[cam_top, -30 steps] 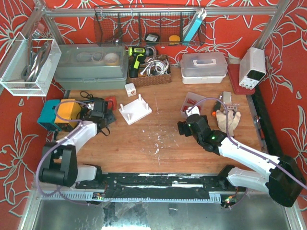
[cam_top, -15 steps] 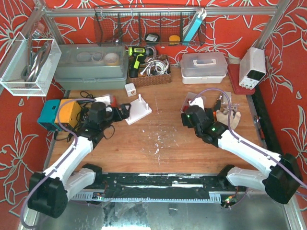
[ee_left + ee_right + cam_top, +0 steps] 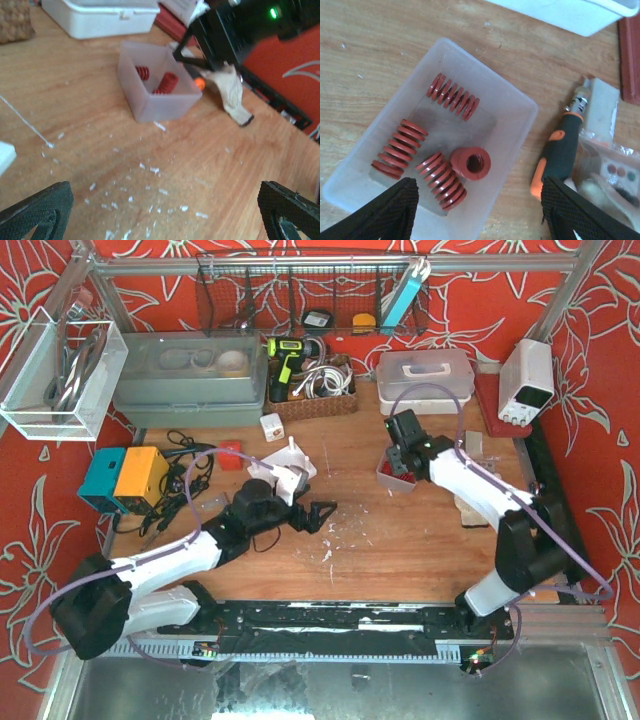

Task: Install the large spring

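Right jaws: straight above the translucent plastic bin (image 3: 512,125), black fingers (image 3: 385,212) apart with nothing between them. No contact with the bin or its contents.

The bin holds four red coil springs (image 3: 452,96). Three lie on their sides and one stands on end (image 3: 470,162), touching the lying one nearest it. The upright one looks the widest, but I can't tell for sure which is the large spring. None of them is on a peg yet.

The bin sits on the right half of the wooden bench (image 3: 400,540), closer to the far edge than the near one. It stops short of the white lidded plastic box (image 3: 425,380) at the far edge. An orange-and-black-handled screwdriver (image 3: 557,155) lies just beside the bin's right wall, not touching. A crumpled beige cloth (image 3: 231,89) lies past that, toward the right edge, so that side is crowded.

Left jaws: wide apart and empty, well above the bench middle, facing the bin. Between them and the bin is bare wood with only white flecks (image 3: 150,170).

The white base plate with upright pegs (image 3: 297,468) is left of centre toward the far edge, just beyond the left arm and well apart from the bin. The run of bench from bin to plate is open.
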